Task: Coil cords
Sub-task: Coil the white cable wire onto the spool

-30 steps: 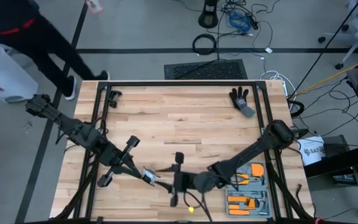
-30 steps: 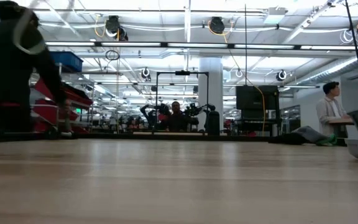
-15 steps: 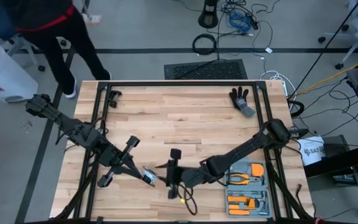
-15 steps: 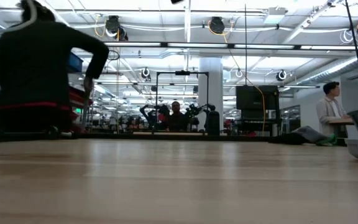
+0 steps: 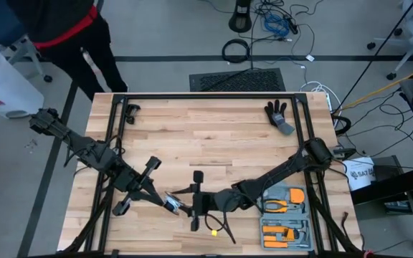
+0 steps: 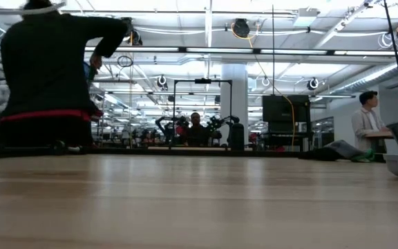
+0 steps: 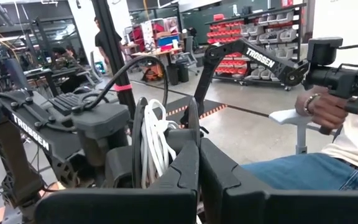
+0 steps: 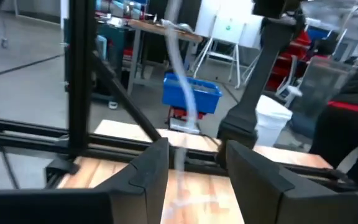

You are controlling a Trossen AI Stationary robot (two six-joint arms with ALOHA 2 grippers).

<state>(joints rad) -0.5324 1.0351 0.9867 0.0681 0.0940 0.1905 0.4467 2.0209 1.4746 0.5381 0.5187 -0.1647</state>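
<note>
pale, smooth wooden table (image 5: 214, 136); glossy white cord (image 7: 156, 146).

Black glove (image 5: 278, 115) and orange-handled pliers (image 5: 284, 206) on table (image 5: 206, 136)

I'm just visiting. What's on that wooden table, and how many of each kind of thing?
Robot arms: 2 (left arm, right arm)
Reel of white cord: 1
Dark glove: 1
Tray of orange-handled tools: 1
Small black item at the far left corner: 1
Small yellow item: 1
Total: 7
</note>
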